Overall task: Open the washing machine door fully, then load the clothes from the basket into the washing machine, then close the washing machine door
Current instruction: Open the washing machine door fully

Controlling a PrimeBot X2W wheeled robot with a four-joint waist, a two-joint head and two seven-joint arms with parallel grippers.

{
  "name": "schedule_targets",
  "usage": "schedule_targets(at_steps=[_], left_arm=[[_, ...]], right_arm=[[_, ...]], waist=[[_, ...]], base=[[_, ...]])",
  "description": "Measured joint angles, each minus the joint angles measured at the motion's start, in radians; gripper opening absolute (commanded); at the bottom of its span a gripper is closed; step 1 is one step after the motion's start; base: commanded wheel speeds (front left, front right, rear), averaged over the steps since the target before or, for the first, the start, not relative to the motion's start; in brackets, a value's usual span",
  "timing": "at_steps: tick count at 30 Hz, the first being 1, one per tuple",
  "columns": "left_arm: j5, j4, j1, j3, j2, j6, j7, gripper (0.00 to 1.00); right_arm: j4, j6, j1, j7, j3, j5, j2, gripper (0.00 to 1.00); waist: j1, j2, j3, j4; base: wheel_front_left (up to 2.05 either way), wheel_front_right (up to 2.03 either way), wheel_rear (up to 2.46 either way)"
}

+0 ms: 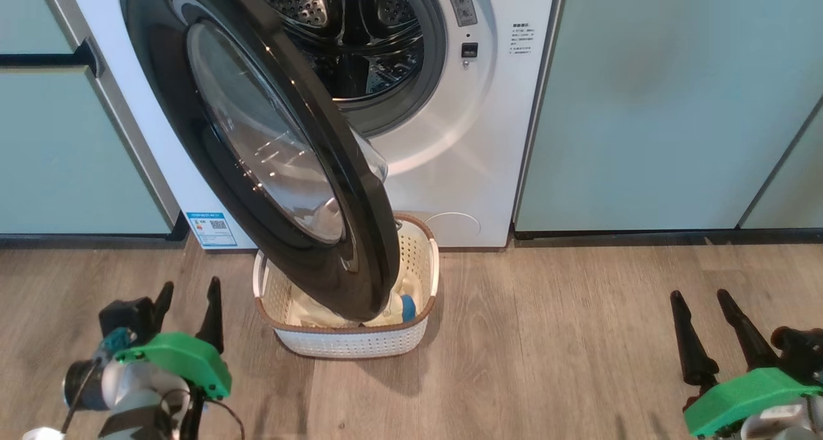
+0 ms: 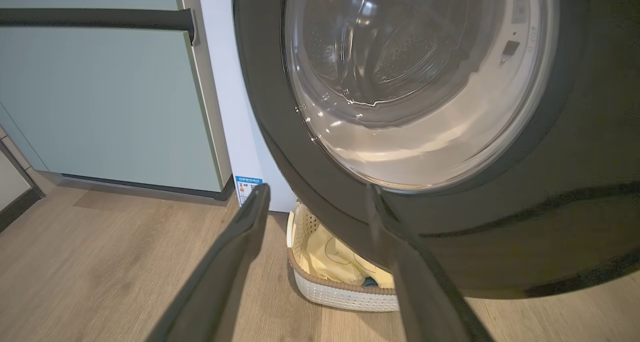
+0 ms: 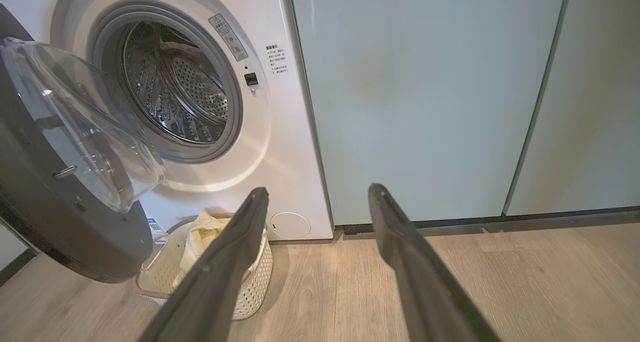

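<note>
White washing machine (image 1: pixel 488 137) — one door (image 1: pixel 257 150) ajar, one basket (image 1: pixel 347 343) beneath

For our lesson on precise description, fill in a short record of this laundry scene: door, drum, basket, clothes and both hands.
door: partly open, swung out, lower edge over the basket
drum: no clothes in the part that shows
basket: on the floor, close in front of the washing machine
clothes: cream pieces and one blue piece, all in the basket
left hand: open, holding nothing, low before the door
right hand: open, holding nothing, well to the right of the basket
</note>
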Motion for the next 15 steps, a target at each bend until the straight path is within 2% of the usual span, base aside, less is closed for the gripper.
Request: schedule_targets(at_steps=[15], left_arm=[[0.014, 0.0, 0.0, 0.0, -0.012, -0.009, 0.0, 1.0]], right_arm=[[0.024, 0.0, -0.001, 0.0, -0.011, 0.0, 0.0, 1.0]], waist=[[0.0, 0.0, -0.001, 0.017]], base=[[0.0, 0.0, 0.0]])
